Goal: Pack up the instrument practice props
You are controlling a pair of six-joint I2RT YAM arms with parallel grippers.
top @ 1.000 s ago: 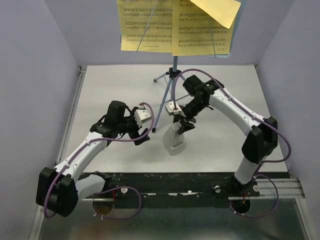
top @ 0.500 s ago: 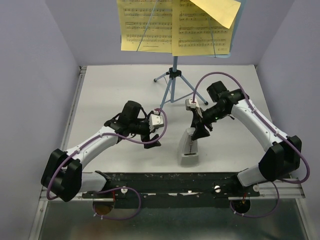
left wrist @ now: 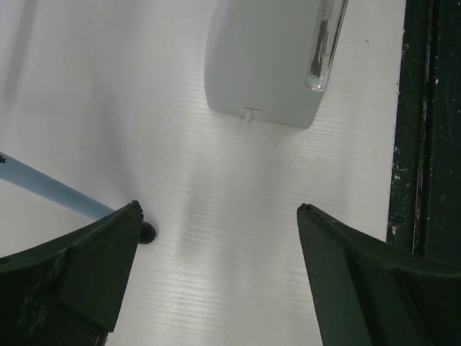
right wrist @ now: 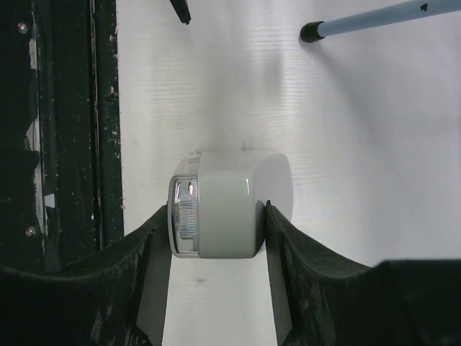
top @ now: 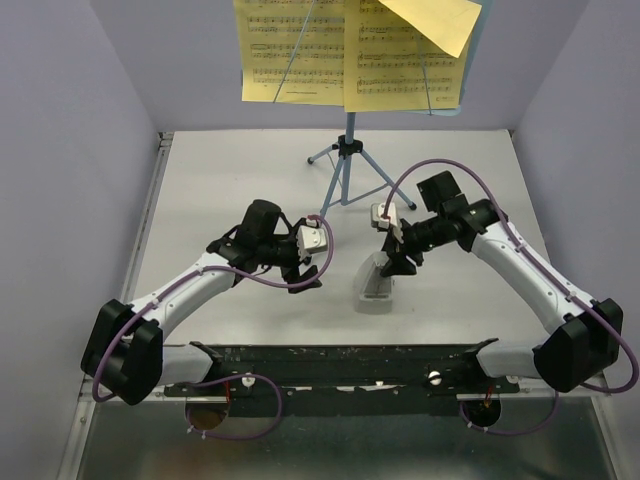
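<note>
Three lavender walls (top: 60,150) around white table (top: 230,170) with light-blue music stand (top: 349,125).

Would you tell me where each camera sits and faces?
Top external: above and behind, looking down at table, music stand, left arm, right arm.
Left wrist: faces down; open left gripper, its fingers framing the table.
Right wrist: faces down; right gripper clasps the plastic piece.
Both wrist views share that piece and a stand leg.

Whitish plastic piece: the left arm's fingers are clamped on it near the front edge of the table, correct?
No. The fingers of the right gripper, not the left, are clamped on the whitish plastic piece near the front edge of the table; the right wrist view shows it. The left gripper is open, holding nothing.
</note>
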